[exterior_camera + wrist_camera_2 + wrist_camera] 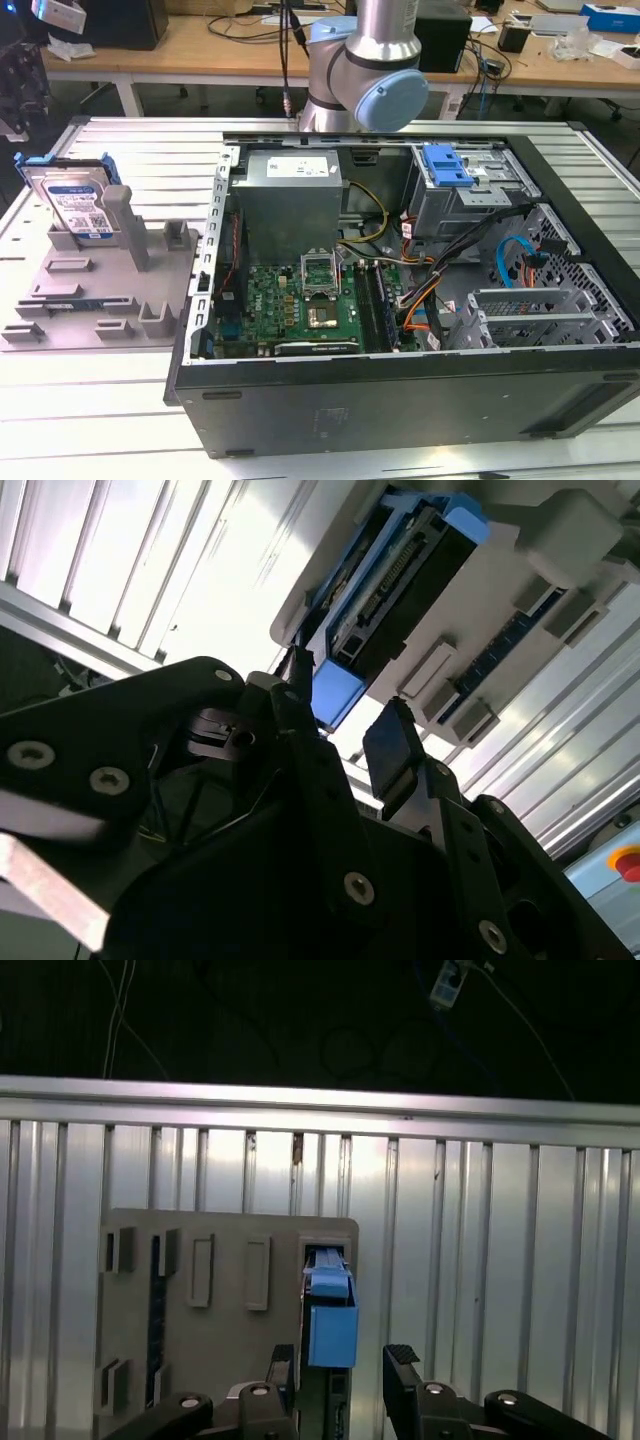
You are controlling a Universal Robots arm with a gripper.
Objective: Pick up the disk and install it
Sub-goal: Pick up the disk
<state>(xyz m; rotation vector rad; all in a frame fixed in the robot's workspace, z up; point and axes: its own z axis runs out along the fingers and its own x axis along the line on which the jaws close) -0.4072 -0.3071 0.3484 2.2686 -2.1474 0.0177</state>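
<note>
The disk [78, 205] is a silver drive with a white-and-blue label in a bright blue carrier frame. It stands tilted on its edge in the grey stand [100, 290] at the exterior view's left. In both wrist views my gripper [342, 1365] [345, 720] hangs open over the disk's near end. The blue frame [331, 1312] lines up with the gap between the black fingertips [402, 1358]. The second wrist view shows the disk's [400, 590] connector edge beyond the fingers [390, 742], with space still between fingers and disk.
An open computer case [590, 395] lies on the slatted metal table [120, 420], with a motherboard, cables and a grey drive cage [470, 195] carrying a blue latch [445, 165]. The arm's joint [370, 70] rises behind the case. The stand [220, 1360] has upright posts.
</note>
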